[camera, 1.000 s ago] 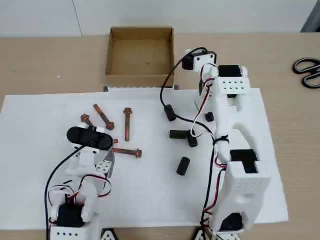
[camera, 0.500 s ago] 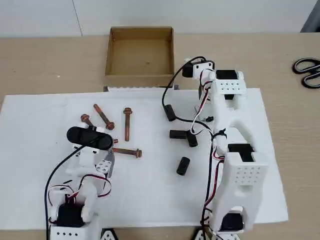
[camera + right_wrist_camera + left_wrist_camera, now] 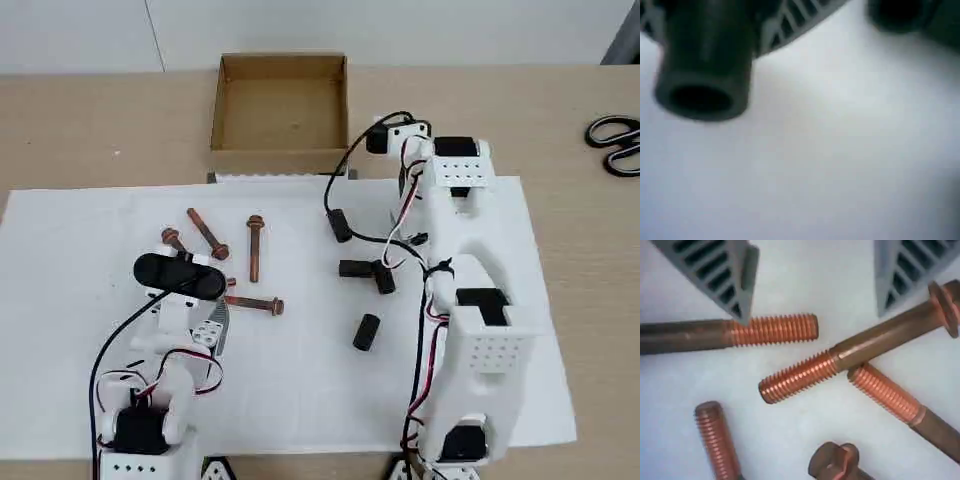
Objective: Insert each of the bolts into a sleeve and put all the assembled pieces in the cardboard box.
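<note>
Bright, even light from above casts only soft, faint shadows beside the bolts.

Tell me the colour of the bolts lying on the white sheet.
The bolts are copper-brown, seen best in the left wrist view.

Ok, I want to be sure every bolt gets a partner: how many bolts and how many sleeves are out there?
Bolts: 5
Sleeves: 5, one held by the right gripper
Total: 10
</note>
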Available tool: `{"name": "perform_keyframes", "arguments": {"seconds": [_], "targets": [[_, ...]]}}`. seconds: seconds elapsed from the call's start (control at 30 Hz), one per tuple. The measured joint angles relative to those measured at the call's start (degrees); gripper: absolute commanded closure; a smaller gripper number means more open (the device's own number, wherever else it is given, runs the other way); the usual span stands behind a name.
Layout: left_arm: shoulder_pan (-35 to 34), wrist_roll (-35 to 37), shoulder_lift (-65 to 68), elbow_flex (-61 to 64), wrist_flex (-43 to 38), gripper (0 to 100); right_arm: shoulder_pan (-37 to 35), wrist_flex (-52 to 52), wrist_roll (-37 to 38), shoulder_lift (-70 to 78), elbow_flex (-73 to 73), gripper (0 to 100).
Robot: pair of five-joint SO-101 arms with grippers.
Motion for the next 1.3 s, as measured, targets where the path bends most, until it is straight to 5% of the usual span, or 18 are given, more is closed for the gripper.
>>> {"name": "perform_keyframes", "arguments": {"seconds": [0.23,0.43,0.83,1.3], "targets": [[0.0,-3.2,3.3,-12.7,4.3,84,0.0,7.3,0.0,-7.4,0.0,99.5],[0.0,-4.2,25.3,-30.1,4.4,91,2.9,8.5,0.0,-7.5,0.0,99.5],[0.0,12.8,81.1,-67.6,14.5,94,3.3,8.5,-1.5,-7.5,0.3,99.5],[-1.8,41.3,103.0,-74.0,12.6,94,3.2,8.4,-1.7,-7.5,7.5,98.8]]}}
